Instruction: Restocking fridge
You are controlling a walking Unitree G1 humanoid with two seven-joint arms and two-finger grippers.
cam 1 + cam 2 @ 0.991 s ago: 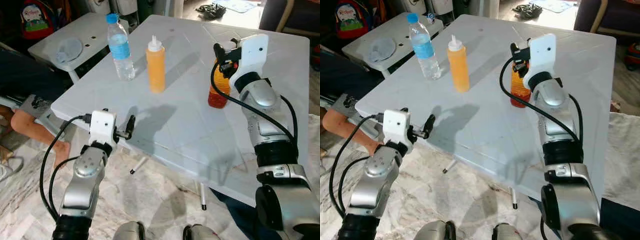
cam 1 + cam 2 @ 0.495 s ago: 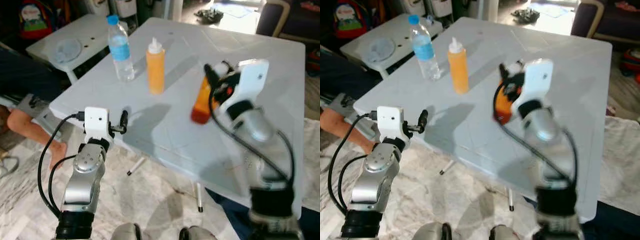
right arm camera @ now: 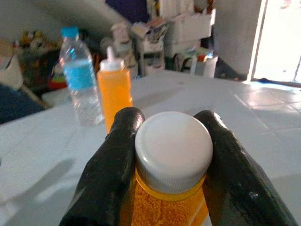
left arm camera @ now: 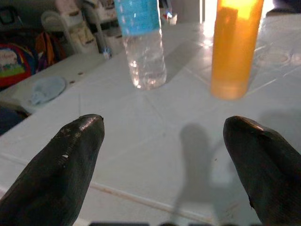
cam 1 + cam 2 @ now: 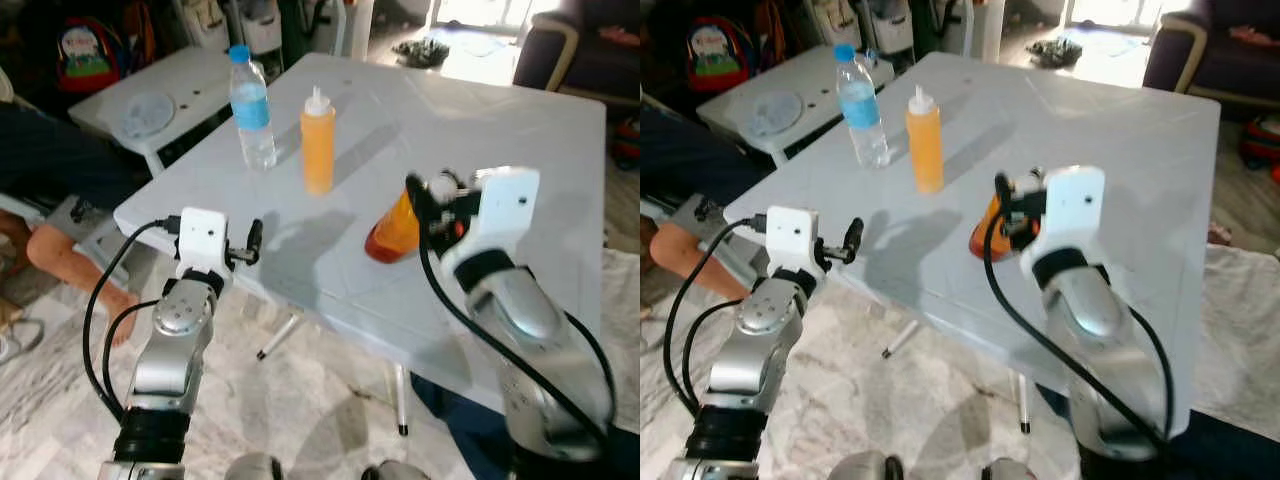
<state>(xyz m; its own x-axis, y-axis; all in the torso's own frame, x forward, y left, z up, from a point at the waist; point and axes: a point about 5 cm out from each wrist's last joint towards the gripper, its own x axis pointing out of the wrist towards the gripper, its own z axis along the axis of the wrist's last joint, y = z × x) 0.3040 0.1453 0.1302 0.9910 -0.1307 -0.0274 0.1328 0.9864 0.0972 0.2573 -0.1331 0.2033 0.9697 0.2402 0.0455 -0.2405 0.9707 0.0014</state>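
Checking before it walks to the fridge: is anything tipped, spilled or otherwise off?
The orange jar with a white cap is tilted, leaning over the white table while the right gripper clamps its cap. No spill shows. The water bottle and orange squeeze bottle stand upright. The left gripper is open at the table's edge.

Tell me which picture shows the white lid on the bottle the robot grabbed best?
The right wrist view: the white lid sits big and sharp between the right gripper's two black fingers. In the eye views the gripper partly covers it, showing mostly the tilted orange bottle.
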